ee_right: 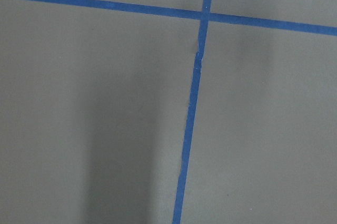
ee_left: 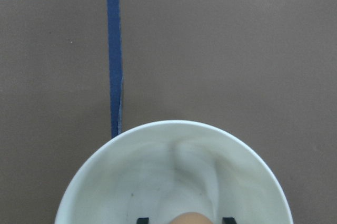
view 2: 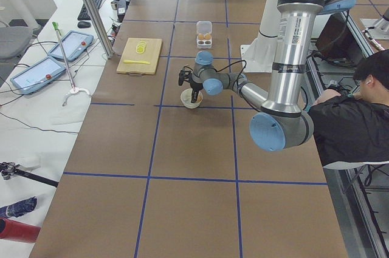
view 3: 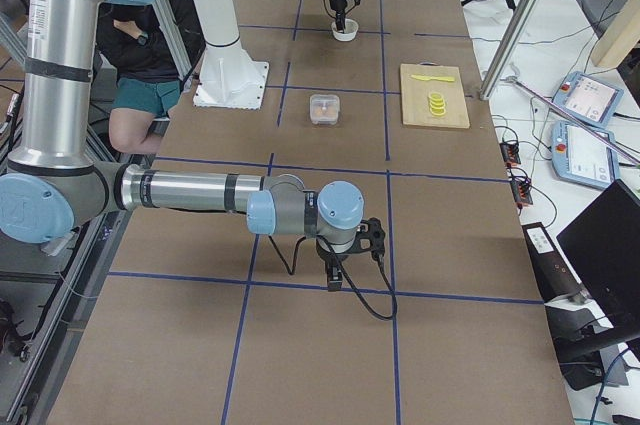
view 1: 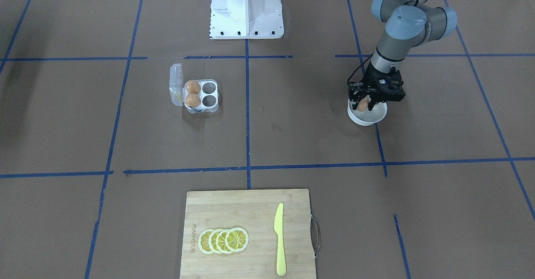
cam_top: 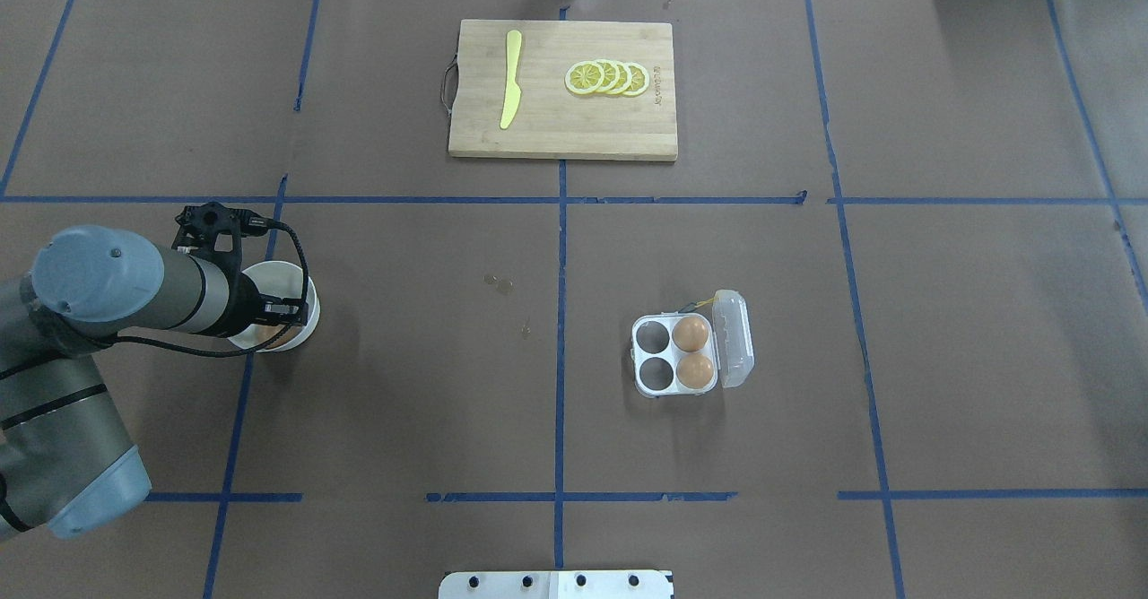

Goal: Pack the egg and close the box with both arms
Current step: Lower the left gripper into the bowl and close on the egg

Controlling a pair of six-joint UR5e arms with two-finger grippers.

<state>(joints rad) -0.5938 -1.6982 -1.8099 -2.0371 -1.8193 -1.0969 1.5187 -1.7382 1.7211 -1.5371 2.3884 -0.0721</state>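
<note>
My left gripper point(view 1: 365, 102) hangs over a round white bowl point(view 1: 368, 121) and is closing on the orange-brown egg point(view 1: 362, 105), at about rim height. In the left wrist view the egg point(ee_left: 189, 217) shows at the bottom edge between two black fingertips point(ee_left: 142, 220), above the bowl point(ee_left: 174, 171). The white egg box point(cam_top: 674, 355) stands with its clear lid point(cam_top: 735, 337) open. Two brown eggs point(cam_top: 690, 334) fill its cups next to the lid; the other two cups point(cam_top: 654, 337) are empty. My right gripper point(view 3: 336, 279) shows only in the exterior right view, far from the box; I cannot tell whether it is open or shut.
A wooden cutting board point(view 1: 246, 212) with lemon slices point(view 1: 223, 240) and a yellow knife point(view 1: 279, 239) lies on the side opposite the robot's base. The white pedestal point(view 1: 246, 7) stands at the robot's base. A seated person point(view 2: 352, 118) is beside the table. Blue tape lines cross the brown surface.
</note>
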